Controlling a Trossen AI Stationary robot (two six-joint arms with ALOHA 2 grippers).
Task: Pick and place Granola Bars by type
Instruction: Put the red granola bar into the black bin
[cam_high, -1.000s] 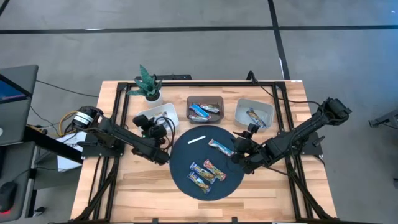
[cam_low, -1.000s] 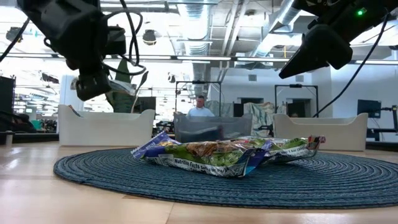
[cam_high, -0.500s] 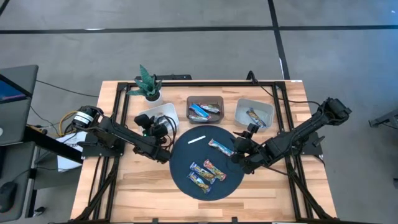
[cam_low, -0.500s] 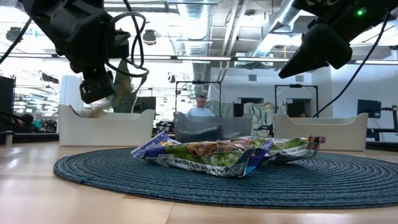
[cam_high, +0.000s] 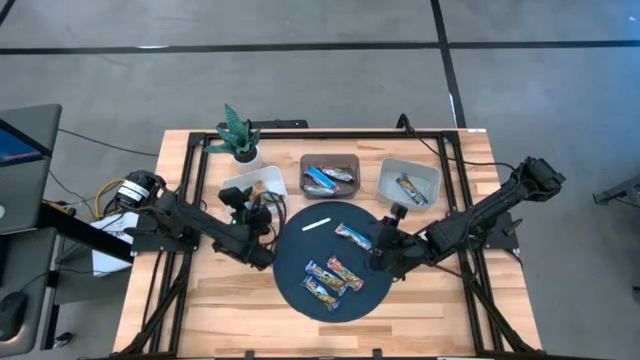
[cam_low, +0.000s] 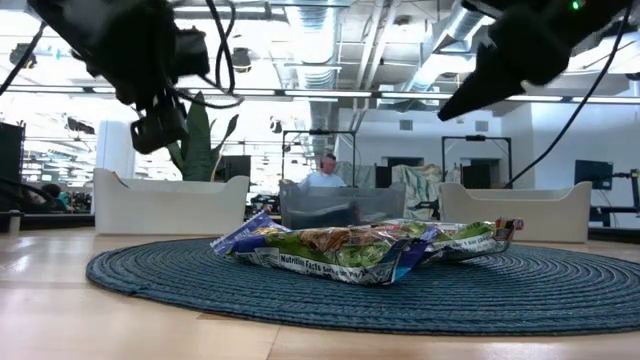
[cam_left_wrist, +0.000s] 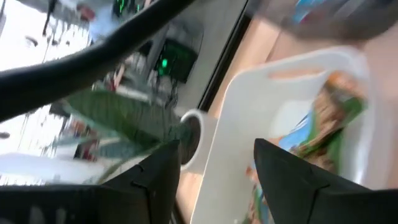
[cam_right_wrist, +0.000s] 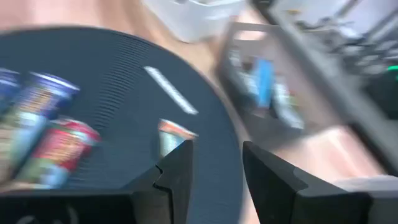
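Observation:
Several Granola Bars (cam_high: 335, 272) in shiny wrappers lie on a dark round mat (cam_high: 300, 250), and one more (cam_high: 355, 237) lies nearer the mat's far right. My left gripper (cam_left_wrist: 217, 168) hangs open over the white bin (cam_high: 262, 183), where a green-orange bar (cam_left_wrist: 329, 118) lies on the floor. More bars rest in the brown bin (cam_high: 331, 176) and the grey bin (cam_high: 408, 182). My right gripper (cam_right_wrist: 214, 168) stands open above the mat's right edge (cam_high: 380, 252), with nothing between its fingers.
A thin white strip (cam_high: 317, 224) lies on the mat's far part. A potted plant (cam_high: 240, 135) stands behind the white bin. The three bins line the table's far side. Bare wood (cam_high: 230, 300) shows near the front edge.
My left gripper has opened over the white bin and let go of a bar, which has fallen into the bin. The gripper has then drawn a little toward the table's near edge. My right arm has shifted slightly over the mat's right edge.

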